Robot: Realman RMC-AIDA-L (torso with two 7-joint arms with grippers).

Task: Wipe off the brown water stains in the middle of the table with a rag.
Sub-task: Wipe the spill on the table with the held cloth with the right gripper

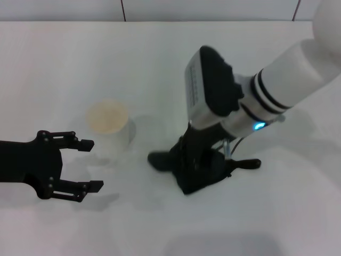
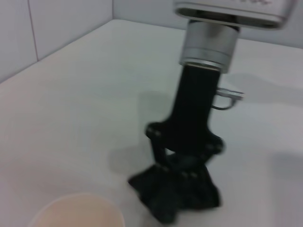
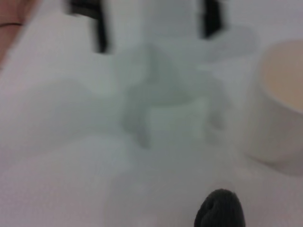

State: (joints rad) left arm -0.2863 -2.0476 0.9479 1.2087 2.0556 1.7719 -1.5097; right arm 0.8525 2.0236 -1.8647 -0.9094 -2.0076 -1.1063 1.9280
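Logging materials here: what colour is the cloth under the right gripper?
Black; the soft, lumpy rag shows best in the head view.

- Right gripper (image 1: pixel 200 160): jaws buried in the rag (image 1: pixel 202 169) in the head view — cloth and black metal merge, so their stance cannot be told.
- Brown water stains: not discernible on the counter (image 1: pixel 64 64); anything under the rag is hidden.
- Cup (image 2: pixel 78 212): cut off by the left wrist picture's edge — only part of the rim shows.
- Right wrist view: blurred throughout; a dark rounded tip (image 3: pixel 220 209) is cut by the edge.
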